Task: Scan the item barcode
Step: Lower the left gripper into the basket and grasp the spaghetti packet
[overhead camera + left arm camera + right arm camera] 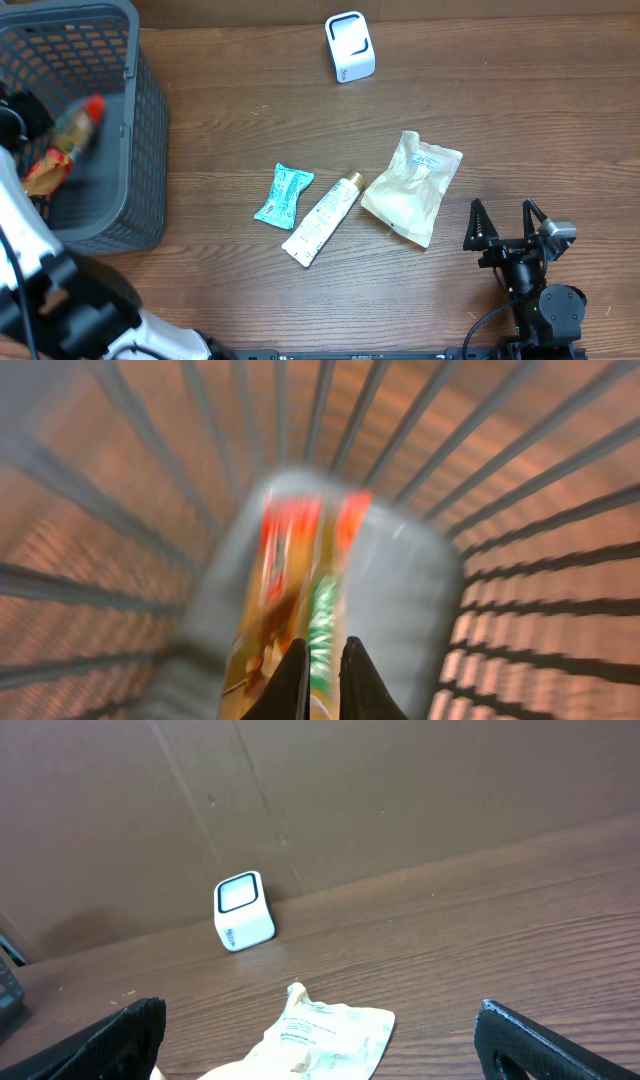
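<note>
A blurred orange, red and green snack packet (300,580) lies inside the grey basket (560,510). My left gripper (322,678) is shut on the packet's near end, with its green print showing in the narrow gap between the black fingertips. From overhead the same packet (66,140) slants up inside the basket (150,130) at the far left. The white scanner (350,46) stands at the back of the table and also appears as the scanner (243,910) in the right wrist view. My right gripper (508,230) rests open at the front right, holding nothing.
Three items lie mid-table: a teal packet (284,194), a white tube with a gold cap (322,217) and a beige pouch (412,186). The pouch (320,1030) sits just ahead of my open right fingers (130,1032). A brown wall stands behind the scanner.
</note>
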`<state>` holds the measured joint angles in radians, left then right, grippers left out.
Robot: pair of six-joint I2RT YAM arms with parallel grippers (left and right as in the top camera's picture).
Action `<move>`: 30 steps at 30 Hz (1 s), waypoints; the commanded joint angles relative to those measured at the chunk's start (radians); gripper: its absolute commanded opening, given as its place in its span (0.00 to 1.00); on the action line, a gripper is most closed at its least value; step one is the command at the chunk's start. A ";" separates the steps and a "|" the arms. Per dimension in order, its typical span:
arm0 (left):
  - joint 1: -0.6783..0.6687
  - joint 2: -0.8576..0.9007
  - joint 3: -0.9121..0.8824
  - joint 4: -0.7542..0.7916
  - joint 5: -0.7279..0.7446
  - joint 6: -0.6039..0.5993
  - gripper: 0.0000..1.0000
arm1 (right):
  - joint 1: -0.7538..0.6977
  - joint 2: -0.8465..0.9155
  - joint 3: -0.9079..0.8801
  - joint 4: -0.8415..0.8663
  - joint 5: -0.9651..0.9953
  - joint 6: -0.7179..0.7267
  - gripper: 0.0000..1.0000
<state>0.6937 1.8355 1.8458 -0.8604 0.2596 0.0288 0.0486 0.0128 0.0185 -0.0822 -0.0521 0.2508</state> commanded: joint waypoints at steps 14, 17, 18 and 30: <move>0.002 0.036 -0.043 -0.078 -0.146 -0.013 0.84 | 0.007 -0.010 -0.011 0.004 0.003 0.004 1.00; 0.002 0.110 -0.044 -0.082 -0.180 0.058 1.00 | 0.007 -0.010 -0.011 0.004 0.003 0.004 1.00; 0.002 0.134 -0.044 -0.078 -0.177 0.091 1.00 | 0.007 -0.010 -0.011 0.004 0.003 0.004 1.00; -0.013 0.370 -0.044 -0.083 -0.162 0.214 1.00 | 0.007 -0.010 -0.011 0.004 0.003 0.004 1.00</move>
<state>0.6930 2.1738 1.8065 -0.9451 0.1028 0.2104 0.0486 0.0128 0.0185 -0.0822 -0.0521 0.2508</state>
